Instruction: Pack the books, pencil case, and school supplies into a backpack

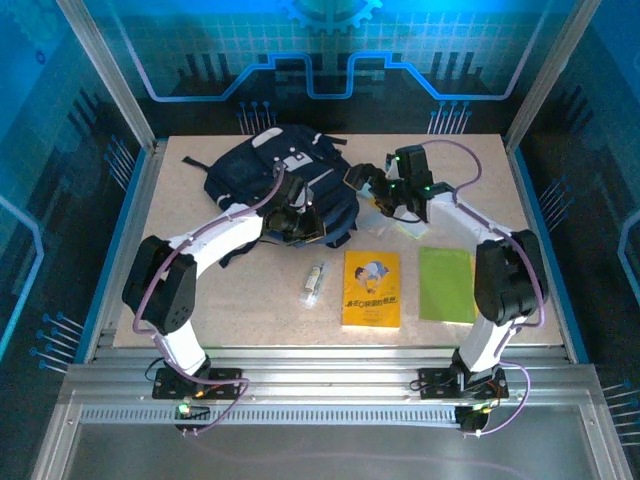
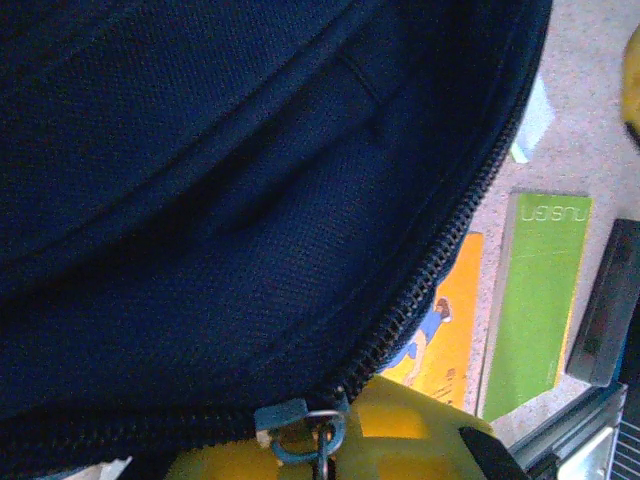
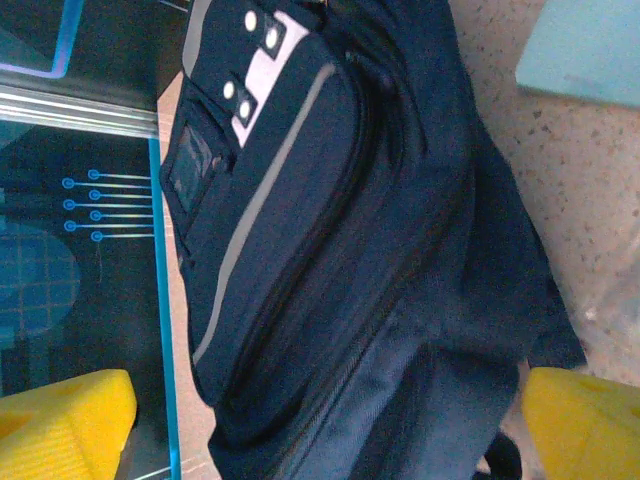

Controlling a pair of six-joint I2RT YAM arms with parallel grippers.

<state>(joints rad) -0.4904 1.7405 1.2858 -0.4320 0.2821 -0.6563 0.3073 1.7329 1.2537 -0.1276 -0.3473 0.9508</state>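
Blue-lit panels wall in a speckled bench (image 1: pixel 250 300), and in the upper left of the top view sits the backpack (image 1: pixel 255 170), dark navy, front up. The left fingers (image 2: pixel 400 445) are pressed together right at its zip pull (image 2: pixel 295 420), pinching the bag's edge there by the look of it, with fabric looming across the upper left of the wrist view. My read: that arm holds the mouth while the other goes fetching. To do it well, the pinch wants to be firm and lifted so the opening gapes, with no tugging along the teeth. At centre bench the tube (image 1: pixel 315 283) lies loose, then the yellow book (image 1: pixel 371 290), then the lime-green book (image 1: pixel 446 285) just beside it, both flat and well apart from either arm's fingers. On the right, the right fingers (image 3: pixel 60 420) are spread wide and empty. The backpack lies between and beyond them, and the pale-blue pad (image 3: pixel 590 45) sits in the upper right of that wrist view.
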